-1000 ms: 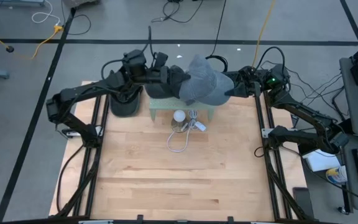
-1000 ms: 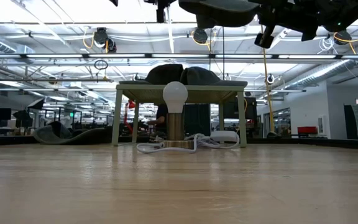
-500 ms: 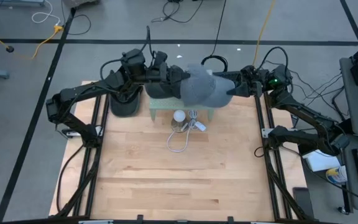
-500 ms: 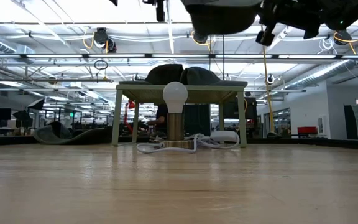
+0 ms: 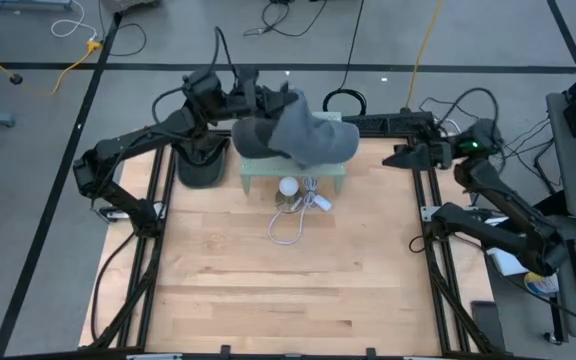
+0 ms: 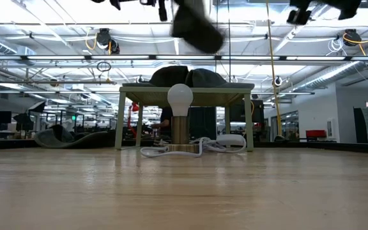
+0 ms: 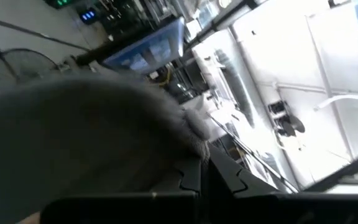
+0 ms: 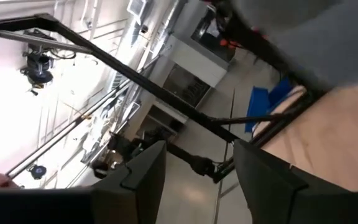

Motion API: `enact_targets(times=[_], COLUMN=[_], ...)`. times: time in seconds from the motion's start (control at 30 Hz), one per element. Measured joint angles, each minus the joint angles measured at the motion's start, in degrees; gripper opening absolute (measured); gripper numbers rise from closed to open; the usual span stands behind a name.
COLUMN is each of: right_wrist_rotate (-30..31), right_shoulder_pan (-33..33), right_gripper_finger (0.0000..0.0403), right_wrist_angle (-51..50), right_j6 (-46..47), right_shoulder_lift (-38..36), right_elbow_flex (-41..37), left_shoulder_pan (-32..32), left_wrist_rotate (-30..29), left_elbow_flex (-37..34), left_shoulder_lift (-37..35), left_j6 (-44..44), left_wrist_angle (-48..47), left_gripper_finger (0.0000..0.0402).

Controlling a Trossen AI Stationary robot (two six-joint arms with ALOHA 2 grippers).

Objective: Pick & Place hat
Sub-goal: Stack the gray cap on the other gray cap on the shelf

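Observation:
The grey hat [image 5: 303,135] hangs in the air over the small green stand [image 5: 251,174] at the table's far side. My left gripper [image 5: 271,103] is shut on its left far edge. In the left wrist view the hat [image 7: 92,137] fills the space ahead of the shut gripper [image 7: 201,180]. In the low view the hat [image 6: 197,29] dangles well above the stand top [image 6: 187,89]. My right gripper [image 5: 388,157] stands open near the table's right edge, apart from the hat, with nothing between its fingers [image 8: 145,171]. My left gripper pinches the hat's edge [image 7: 180,149] between its two fingers. It comes about level from the table's left side. The hat droops below and to the right of the fingers, slack and lifted clear of the stand.
Dark hats [image 6: 187,76] lie on the green stand. In front of it stands a white bulb lamp [image 5: 288,186] with a looped white cord [image 5: 286,228]. A dark cap lies left of the stand. The near half of the wooden table [image 5: 288,290] is bare.
My left gripper has shut on the hat's left edge and swung a little toward the far left, rising. My right gripper has opened, let go of the hat and drawn back toward the table's right edge. The hat now hangs from the left gripper alone.

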Motion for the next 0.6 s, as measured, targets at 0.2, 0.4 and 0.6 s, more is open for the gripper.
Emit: enact_targets(times=[0.2, 0.4, 0.6], right_wrist_rotate=[5.3, 7.1, 7.0], right_shoulder_pan=[0.0, 0.0, 0.0], right_gripper_finger=[0.0174, 0.0169, 0.0169], right_wrist_angle=[-0.5, -0.6, -0.6], right_j6=[0.1, 0.5, 0.5], right_shoulder_lift=[-6.5, -9.3, -9.5], right_elbow_flex=[0.0, 0.0, 0.0], left_shoulder_pan=[0.9, 1.1, 0.3], left_wrist_rotate=[-2.4, -4.3, -3.9], left_elbow_flex=[0.0, 1.1, 10.5], left_shoulder_lift=[0.4, 1.9, 8.5], left_j6=[0.6, 0.2, -0.1], left_wrist_angle=[-0.1, -0.1, -0.3], left_gripper_finger=[0.0002, 0.0001, 0.0001])
